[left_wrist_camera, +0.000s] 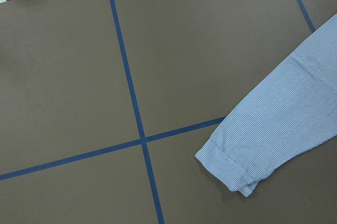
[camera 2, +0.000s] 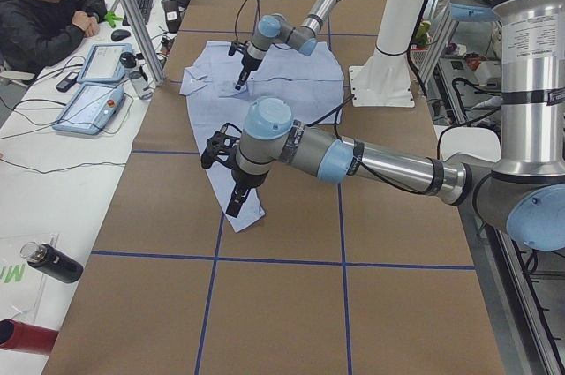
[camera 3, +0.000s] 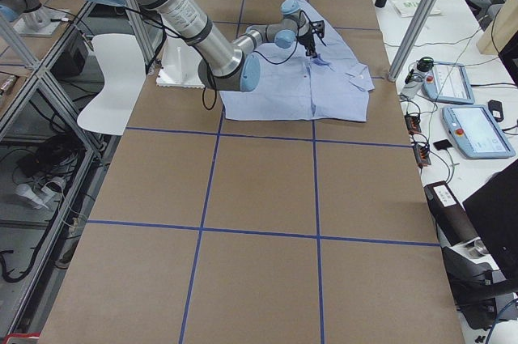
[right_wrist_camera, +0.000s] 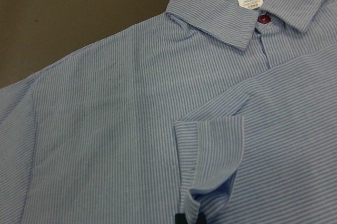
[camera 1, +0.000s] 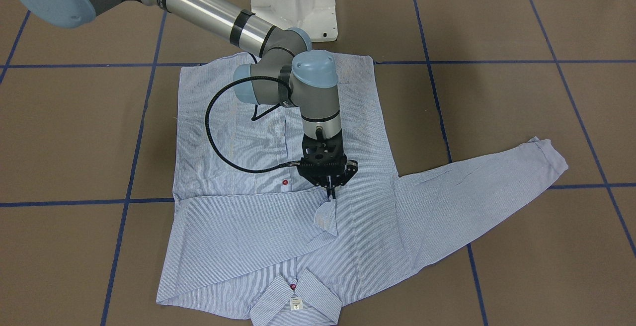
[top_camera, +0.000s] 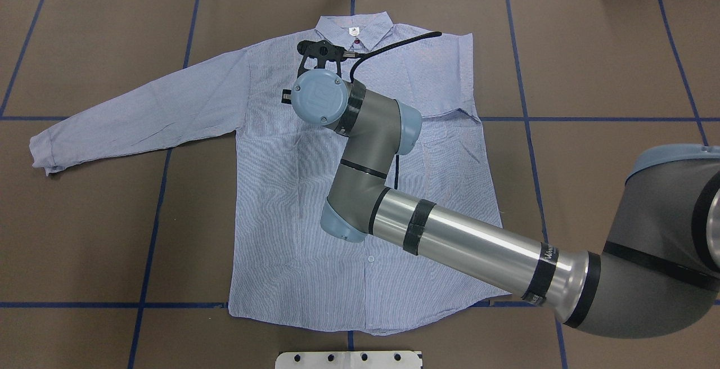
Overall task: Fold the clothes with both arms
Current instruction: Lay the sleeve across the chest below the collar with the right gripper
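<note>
Clock: I am reading it from the overhead view, with 12 o'clock pointing away from the robot.
Shirt [top_camera: 292, 234]: It is lying flat and front up on the tabletop [top_camera: 84, 234]. The hem is sitting nearest the robot at 6 o'clock, and only the left sleeve is still open to folding inward.
Left sleeve [top_camera: 146, 113]: It is stretching out toward 9 o'clock and is not yet folded.
Left gripper [camera 2: 237, 207]: It is hovering over the left cuff [left_wrist_camera: 231, 166], probably lining up a grasp. Its jaws are standing wide open.
Right sleeve [camera 1: 238, 221]: It is lying folded across the chest, pointing toward 9 o'clock and squaring off that side.
Right gripper [camera 1: 330, 193]: It is pointing down at mid-chest. Its jaws are narrow and pinching the right cuff [right_wrist_camera: 210, 150], which is lifting slightly off the fabric, likely for placing.
Collar [top_camera: 353, 28]: It is sitting farthest out at 12 o'clock, label showing.
</note>
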### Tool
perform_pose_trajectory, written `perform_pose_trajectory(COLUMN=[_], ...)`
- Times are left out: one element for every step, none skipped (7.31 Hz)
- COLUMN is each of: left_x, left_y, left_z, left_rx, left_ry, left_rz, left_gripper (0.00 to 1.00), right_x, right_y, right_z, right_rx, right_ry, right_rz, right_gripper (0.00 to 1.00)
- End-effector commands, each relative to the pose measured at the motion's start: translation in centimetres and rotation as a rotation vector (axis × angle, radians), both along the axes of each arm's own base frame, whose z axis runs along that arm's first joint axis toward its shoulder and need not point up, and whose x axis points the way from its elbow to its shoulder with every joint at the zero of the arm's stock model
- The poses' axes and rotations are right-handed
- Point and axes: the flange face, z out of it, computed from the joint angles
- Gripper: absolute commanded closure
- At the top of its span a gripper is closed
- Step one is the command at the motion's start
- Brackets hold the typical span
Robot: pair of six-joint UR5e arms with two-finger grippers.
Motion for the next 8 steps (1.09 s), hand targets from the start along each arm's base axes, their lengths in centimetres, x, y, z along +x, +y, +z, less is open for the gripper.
perform_pose_trajectory(left_x=[0.0, 0.0, 0.0, 0.0, 0.0, 0.0, 0.0, 0.1], left_y=[0.0, 0.0, 0.0, 0.0, 0.0, 0.0, 0.0, -0.1], left_z=[0.3, 0.3, 0.3, 0.3, 0.3, 0.2, 0.2, 0.1], left_rx=[-0.005, -0.005, -0.005, -0.005, -0.005, -0.003, -0.005, 0.003], left_ry=[0.0, 0.0, 0.0, 0.0, 0.0, -0.001, -0.001, 0.001], left_rz=[0.002, 0.002, 0.002, 0.002, 0.002, 0.002, -0.002, 0.0], left_gripper=[0.0, 0.0, 0.0, 0.0, 0.0, 0.0, 0.0, 0.0], right_x=[-1.7, -2.3, -2.5, -2.4, -2.4, -2.4, -2.1, -1.4], right_y=[-0.1, 0.0, 0.2, 0.2, 0.2, 0.2, -0.1, -0.9], right_z=[-2.2, -2.8, -3.1, -3.5, -3.6, -4.0, -5.1, -5.1], right_rx=[0.017, 0.02, 0.021, 0.023, 0.023, 0.024, 0.023, 0.013], right_ry=[0.017, 0.021, 0.019, 0.015, 0.014, 0.009, -0.006, -0.011], right_rz=[0.01, 0.01, 0.007, 0.007, 0.007, 0.008, 0.005, -0.007], right_gripper=[0.69, 0.67, 0.65, 0.63, 0.63, 0.63, 0.63, 0.53])
